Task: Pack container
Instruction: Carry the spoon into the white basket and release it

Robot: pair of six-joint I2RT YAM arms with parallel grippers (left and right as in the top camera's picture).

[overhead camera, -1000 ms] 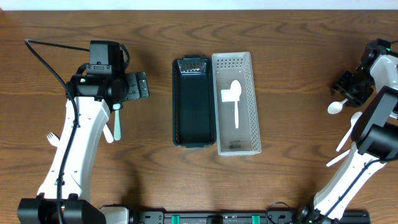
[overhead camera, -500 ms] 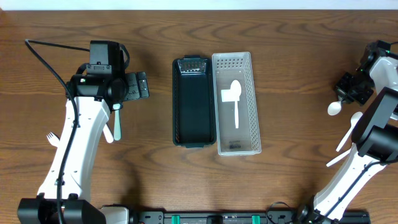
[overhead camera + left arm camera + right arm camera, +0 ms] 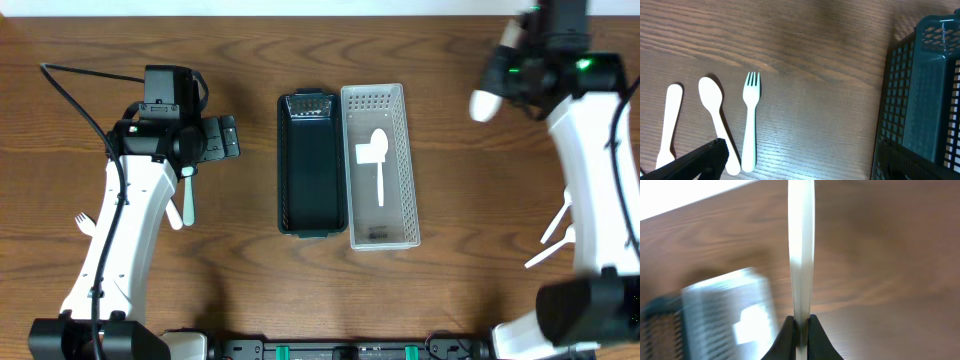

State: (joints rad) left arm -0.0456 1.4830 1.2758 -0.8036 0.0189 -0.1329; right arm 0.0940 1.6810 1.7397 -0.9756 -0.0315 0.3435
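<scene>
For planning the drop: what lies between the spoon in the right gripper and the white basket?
Nothing: between the held spoon and the white basket the table is bare, seen in the overhead view.

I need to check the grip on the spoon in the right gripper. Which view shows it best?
Right wrist: the spoon stands edge-on, its handle pinched between the fingers of the right gripper. Overhead shows only its blurred bowl beside the arm, not the grip. Left wrist misses it.
</scene>
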